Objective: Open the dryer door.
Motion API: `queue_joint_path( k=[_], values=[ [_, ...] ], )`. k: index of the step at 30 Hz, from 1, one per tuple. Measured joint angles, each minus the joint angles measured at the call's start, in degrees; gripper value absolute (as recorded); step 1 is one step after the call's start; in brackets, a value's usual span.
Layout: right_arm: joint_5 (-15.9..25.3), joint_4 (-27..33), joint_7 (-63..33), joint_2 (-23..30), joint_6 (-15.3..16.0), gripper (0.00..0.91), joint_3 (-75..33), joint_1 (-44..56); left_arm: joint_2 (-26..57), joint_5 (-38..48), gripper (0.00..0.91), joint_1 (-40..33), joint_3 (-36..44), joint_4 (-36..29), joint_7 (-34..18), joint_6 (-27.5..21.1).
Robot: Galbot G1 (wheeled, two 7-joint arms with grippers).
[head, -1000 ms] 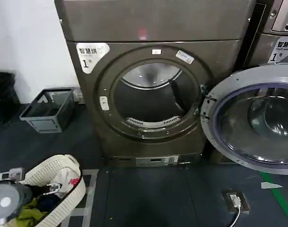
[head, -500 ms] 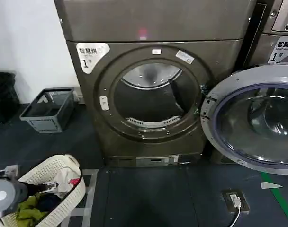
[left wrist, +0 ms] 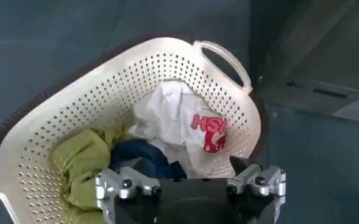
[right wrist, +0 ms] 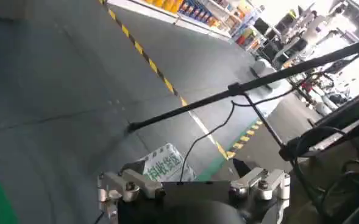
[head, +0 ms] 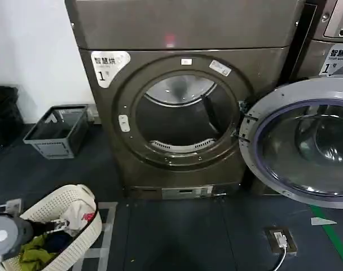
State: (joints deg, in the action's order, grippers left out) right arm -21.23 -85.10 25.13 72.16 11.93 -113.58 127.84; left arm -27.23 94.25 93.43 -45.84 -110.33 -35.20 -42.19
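Head view: dryer door [head: 304, 144] swung fully open to right of drum opening [head: 180, 116], pale grey inner face outward, hinged at opening's right rim. Left claw [head: 8, 237] low at floor's near-left corner, over white laundry basket [head: 75, 212].

Left wrist view: left claw [left wrist: 190, 182] released, fingers spread, empty, above basket [left wrist: 63, 103] holding white, green, blue clothes.

Right wrist view: right claw [right wrist: 191, 182] released, empty, facing grey floor [right wrist: 57, 91].

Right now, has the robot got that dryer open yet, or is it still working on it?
It looks done: the dryer door stands swung wide to the right, and the drum opening is fully exposed. Nothing is in hand; the left gripper hangs open over the laundry basket on the floor, touching nothing. Nothing of the door-opening appears left.
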Motion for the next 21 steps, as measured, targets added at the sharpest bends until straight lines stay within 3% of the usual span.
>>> queue_joint_path(
  k=[21],
  values=[
    [3.05,0.50,-2.19,1.32,2.57,0.907,-0.73,-0.35,-0.18,0.29,0.907,-0.17,0.38,0.53,0.01,0.00]
  ],
)
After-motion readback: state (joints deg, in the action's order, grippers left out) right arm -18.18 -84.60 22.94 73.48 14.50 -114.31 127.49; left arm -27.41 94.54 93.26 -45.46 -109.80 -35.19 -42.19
